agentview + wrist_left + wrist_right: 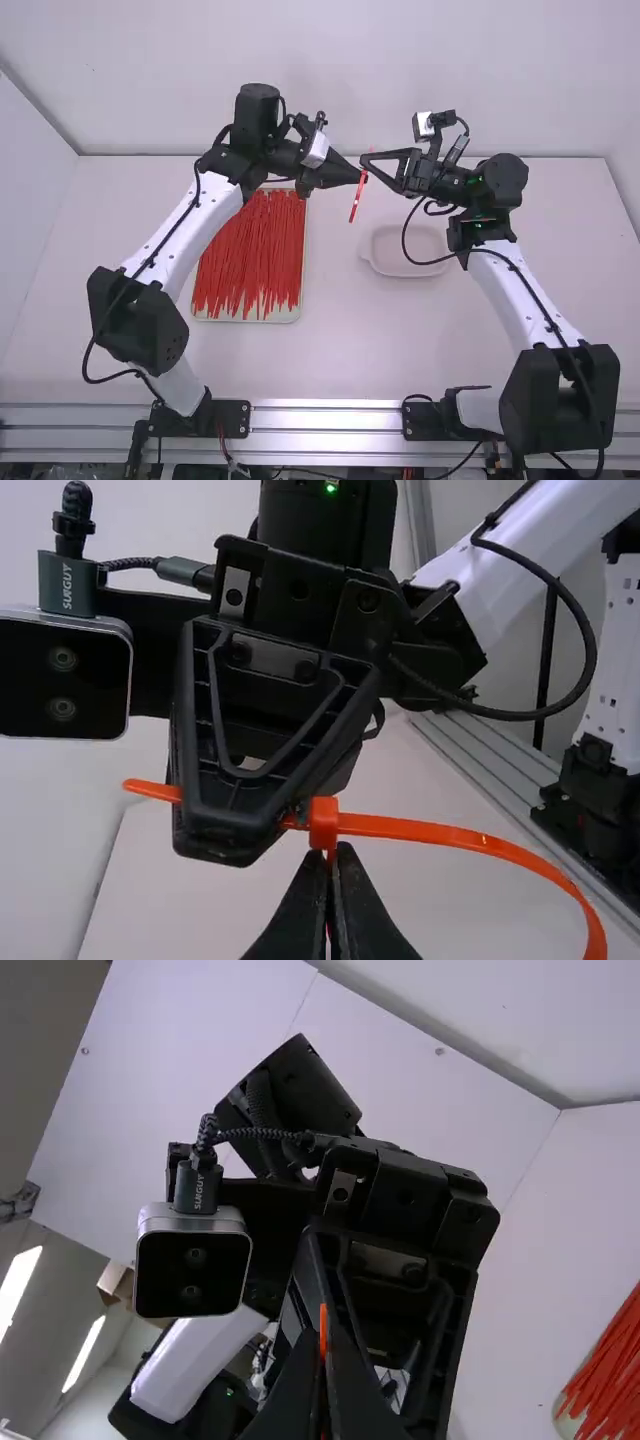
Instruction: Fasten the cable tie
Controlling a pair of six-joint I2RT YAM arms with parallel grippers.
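The orange cable tie (430, 832) was held up off the tabletop (350, 320), roughly over the gap between the pile of spare red ties (255, 250) and the white dish (375, 262), with the left gripper (328, 868) clamped on its head and the right gripper (321, 1370) pinched shut on the strap right beside it.

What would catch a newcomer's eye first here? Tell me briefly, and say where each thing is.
The left jaws and right jaws meet tip to tip in mid-air over the white table, both shut on one red cable tie that hangs down between them. Below the left arm lies a tray heaped with many more red ties. A white dish sits on the table near the right arm.
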